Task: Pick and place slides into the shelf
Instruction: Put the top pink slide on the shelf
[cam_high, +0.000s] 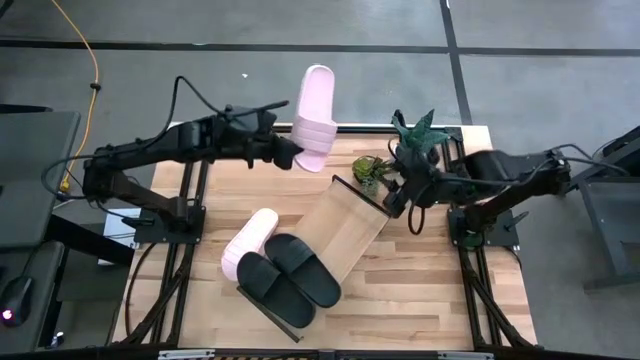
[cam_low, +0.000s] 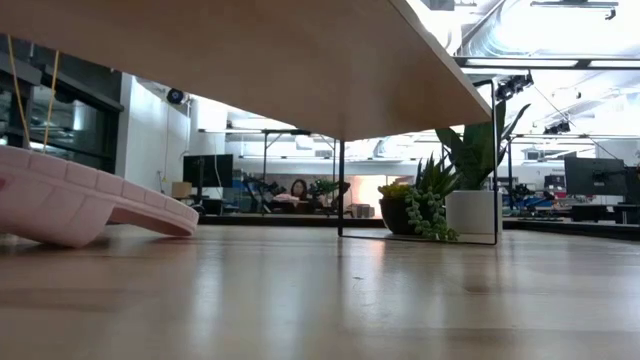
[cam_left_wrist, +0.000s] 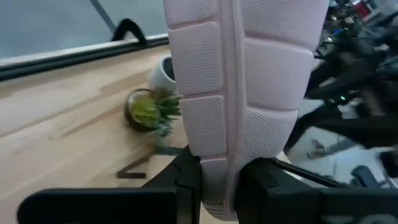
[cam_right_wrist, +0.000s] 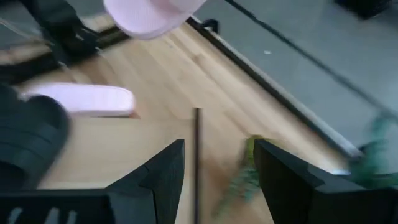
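Note:
My left gripper (cam_high: 292, 152) is shut on a light pink slide (cam_high: 314, 112) that is lifted over the table's far edge. The shelf (cam_high: 348, 222), a light-wood board in a black frame, lies diagonally across the table's middle. Two black slides (cam_high: 290, 275) sit side by side on its near-left end. The second pink slide (cam_high: 248, 243) lies beside them, and in the low view it (cam_low: 85, 205) rests on the tabletop. My right gripper (cam_high: 393, 198) hangs open over the shelf's far-right end, with its fingers (cam_right_wrist: 168, 177) in the air well above the black frame bar (cam_right_wrist: 196, 149). My left gripper pinches the pink slide at its near end (cam_left_wrist: 221, 186), one finger (cam_left_wrist: 186, 186) on each side. It comes slanting down from the table's left side. The slide is lifted clear and sticks out from the fingers toward the far edge, past the table.
A small potted succulent (cam_high: 372, 170) and a taller plant in a white pot (cam_high: 420, 135) stand at the far edge, close to my right gripper. The shelf's far-right half is bare board. People and desks show in the room beyond the table (cam_low: 298, 190).

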